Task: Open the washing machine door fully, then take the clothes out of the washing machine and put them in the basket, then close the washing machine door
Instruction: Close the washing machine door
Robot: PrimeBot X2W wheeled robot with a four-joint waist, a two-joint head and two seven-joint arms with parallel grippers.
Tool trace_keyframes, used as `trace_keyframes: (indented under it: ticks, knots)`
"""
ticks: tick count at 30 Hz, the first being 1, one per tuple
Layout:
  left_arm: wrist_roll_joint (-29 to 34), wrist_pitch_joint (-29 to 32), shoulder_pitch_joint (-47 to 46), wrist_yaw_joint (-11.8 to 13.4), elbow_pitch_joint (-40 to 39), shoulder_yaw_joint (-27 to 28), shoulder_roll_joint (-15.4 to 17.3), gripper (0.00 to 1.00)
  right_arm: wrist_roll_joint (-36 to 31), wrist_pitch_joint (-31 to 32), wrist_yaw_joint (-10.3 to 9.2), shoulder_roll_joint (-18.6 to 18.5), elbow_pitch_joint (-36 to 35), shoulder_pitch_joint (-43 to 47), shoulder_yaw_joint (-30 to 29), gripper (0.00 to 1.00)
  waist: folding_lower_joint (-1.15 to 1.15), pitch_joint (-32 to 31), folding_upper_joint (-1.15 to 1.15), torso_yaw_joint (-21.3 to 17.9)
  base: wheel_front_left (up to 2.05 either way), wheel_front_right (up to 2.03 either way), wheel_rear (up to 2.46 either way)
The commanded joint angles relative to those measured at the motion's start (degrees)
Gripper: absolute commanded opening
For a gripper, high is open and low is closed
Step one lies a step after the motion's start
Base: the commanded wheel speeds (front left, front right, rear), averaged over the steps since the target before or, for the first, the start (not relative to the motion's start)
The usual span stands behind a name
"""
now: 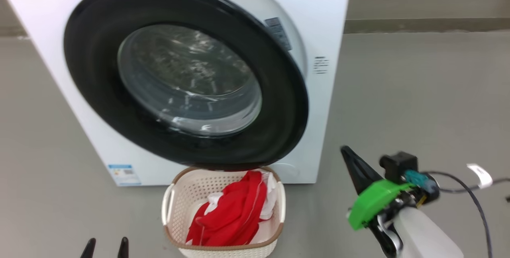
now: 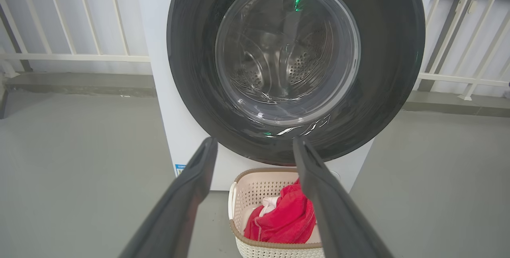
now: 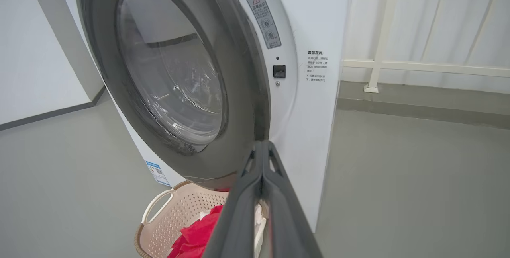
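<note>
The washing machine is white, and its door, a black ring around a clear bowl window, stands a little ajar at its right edge. Below the door the cream basket sits on the floor with red and white clothes inside. My left gripper is open and empty at the lower left; in its wrist view the left gripper faces the door, above the basket and clothes. My right gripper is shut on nothing, right of the basket. In its wrist view the right gripper points at the door's free edge.
Grey floor spreads on both sides of the machine. A white railing runs behind at the right, over a low grey kerb. A black cable trails from my right arm. The latch slot shows on the machine's front.
</note>
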Motion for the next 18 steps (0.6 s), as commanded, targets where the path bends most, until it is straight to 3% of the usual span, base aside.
trace_keyframes:
  ticks: [1,12,18]
  knots:
    - [-0.5,-0.7,-3.3,-0.3,-1.1,1.4,1.0,1.00,1.3,-0.4,0.37,0.2,-0.5,-3.3,2.2,0.00,0.00,0.9,0.00,2.5,0.00,0.00,0.00]
    - [-1.6,-0.7,-7.0,-0.3,-0.5,-2.9,2.4,1.00,6.2,-0.4,0.37,0.2,9.9,-20.0,11.8,0.00,0.00,5.7,0.00,9.3,0.00,0.00,0.00]
    - [-2.1,-0.7,-9.8,-0.3,-0.6,-3.9,2.3,1.00,5.4,-0.4,0.37,0.2,15.0,-30.6,11.6,0.00,0.00,10.9,0.00,11.3,0.00,0.00,0.00]
